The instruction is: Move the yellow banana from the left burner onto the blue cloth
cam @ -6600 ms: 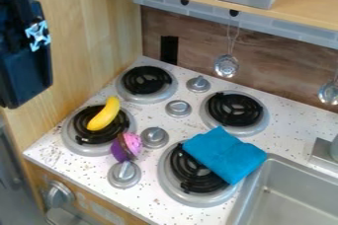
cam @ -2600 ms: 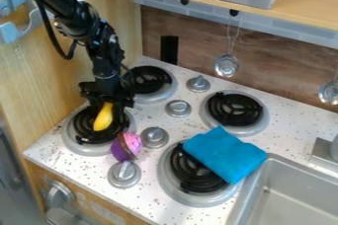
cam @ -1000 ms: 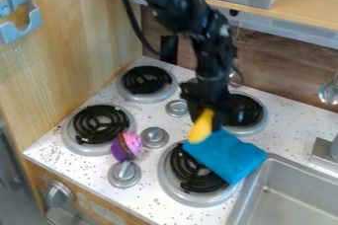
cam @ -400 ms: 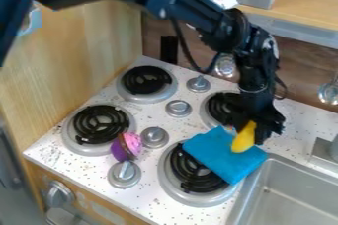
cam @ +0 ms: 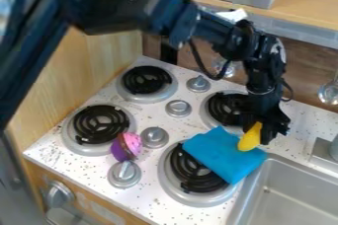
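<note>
- Sink (cam: 290, 165), one, grey metal, at the lower right; the blue cloth's right corner lies at its rim.
- Banana (cam: 249, 140), one, yellow, toy-like; held above the right part of the cloth, close to the sink's upper left corner. Contact with the cloth cannot be told.
- Gripper (cam: 263, 131), one, black, two-finger; closed on the banana's upper end. The banana slants down and to the left from it, its lower end projecting beyond the fingers.
- Arm (cam: 142, 9), one, black; enters from the upper left and top edge, crosses above the stove, then bends at the wrist so that the gripper hangs downward, just right of the upper right burner (cam: 224, 108).
- Blue cloth (cam: 221, 155), one, folded; laid partly on the lower right burner (cam: 188, 172) and partly on the speckled counter (cam: 158, 197).
- Cupcake (cam: 125, 146), one, toy, pink and purple; tipped over beside the lower left burner (cam: 99, 124), near two grey knobs.
- Upper left burner (cam: 147, 80), one, black coil in a grey surround.
- Ladles, two, metal; hanging by the back wall, one partly behind the arm.
</note>
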`<state>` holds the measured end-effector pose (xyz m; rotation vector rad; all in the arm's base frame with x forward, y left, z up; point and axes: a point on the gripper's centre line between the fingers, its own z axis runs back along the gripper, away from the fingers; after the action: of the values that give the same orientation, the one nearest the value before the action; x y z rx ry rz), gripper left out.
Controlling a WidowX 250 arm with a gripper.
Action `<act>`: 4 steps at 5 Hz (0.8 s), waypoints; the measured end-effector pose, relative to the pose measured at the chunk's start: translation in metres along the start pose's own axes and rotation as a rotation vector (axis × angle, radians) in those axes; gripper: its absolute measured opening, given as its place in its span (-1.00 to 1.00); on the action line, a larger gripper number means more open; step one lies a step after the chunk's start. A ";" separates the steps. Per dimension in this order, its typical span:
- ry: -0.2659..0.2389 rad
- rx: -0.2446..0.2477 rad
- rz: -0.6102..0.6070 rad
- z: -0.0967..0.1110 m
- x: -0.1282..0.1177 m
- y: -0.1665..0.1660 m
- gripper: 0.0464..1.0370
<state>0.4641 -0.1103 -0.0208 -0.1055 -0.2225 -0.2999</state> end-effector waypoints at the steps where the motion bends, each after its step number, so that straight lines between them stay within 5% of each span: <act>1: 0.001 -0.002 -0.014 -0.009 0.007 0.001 0.06; 2: 0.007 0.004 -0.025 -0.018 0.009 0.003 0.19; 3: 0.020 0.036 -0.021 -0.018 0.011 0.009 0.82; 4: 0.037 0.065 -0.013 -0.024 0.003 0.013 0.95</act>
<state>0.4760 -0.1017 -0.0441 -0.0344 -0.1959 -0.3066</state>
